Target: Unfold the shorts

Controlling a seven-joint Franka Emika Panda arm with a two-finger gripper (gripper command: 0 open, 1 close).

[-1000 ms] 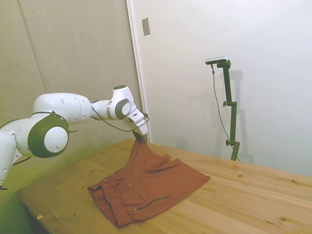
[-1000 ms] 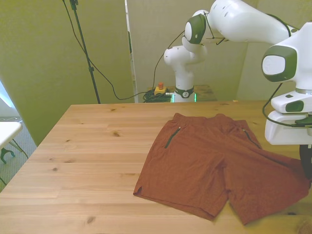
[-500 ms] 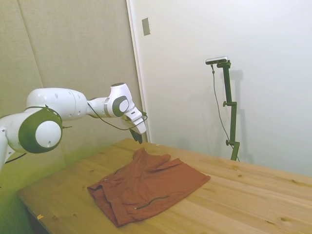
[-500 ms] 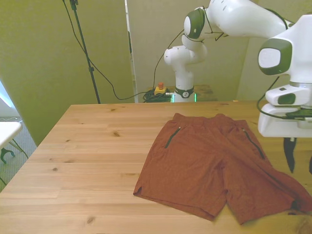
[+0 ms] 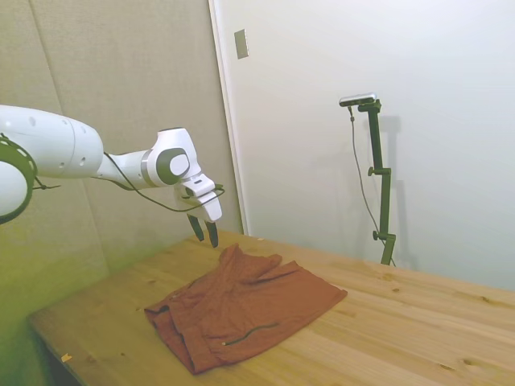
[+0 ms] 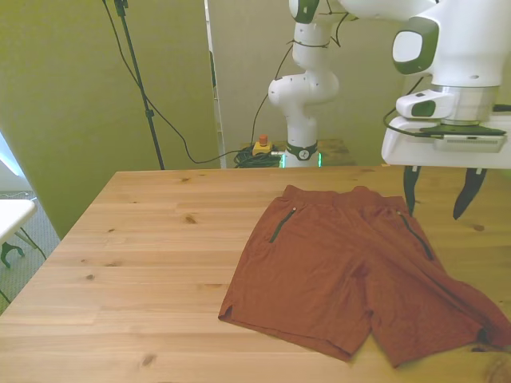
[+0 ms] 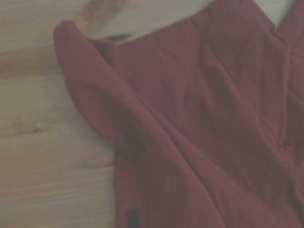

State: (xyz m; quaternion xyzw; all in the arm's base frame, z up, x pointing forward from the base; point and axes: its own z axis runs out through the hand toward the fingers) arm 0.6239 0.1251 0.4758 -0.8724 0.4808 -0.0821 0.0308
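The rust-red shorts lie spread flat on the wooden table, waistband toward the far edge, both legs toward the near edge. The leg on the front view's right is rumpled at its outer hem. In the side view the shorts lie wrinkled, with a raised fold at their far end. My gripper hangs open above the table, over the waistband corner at the front view's right, holding nothing. In the side view the gripper is above and just left of the raised fold. The wrist view shows blurred red cloth over wood.
A red-and-yellow button box and cables sit on a raised wooden surface beside the robot base. A white wall stands behind the table. Bare wood takes up the table's half at the front view's left.
The gripper let go of the shorts' leg, which dropped onto the table. It then rose and drew back toward the waistband side, its fingers open.
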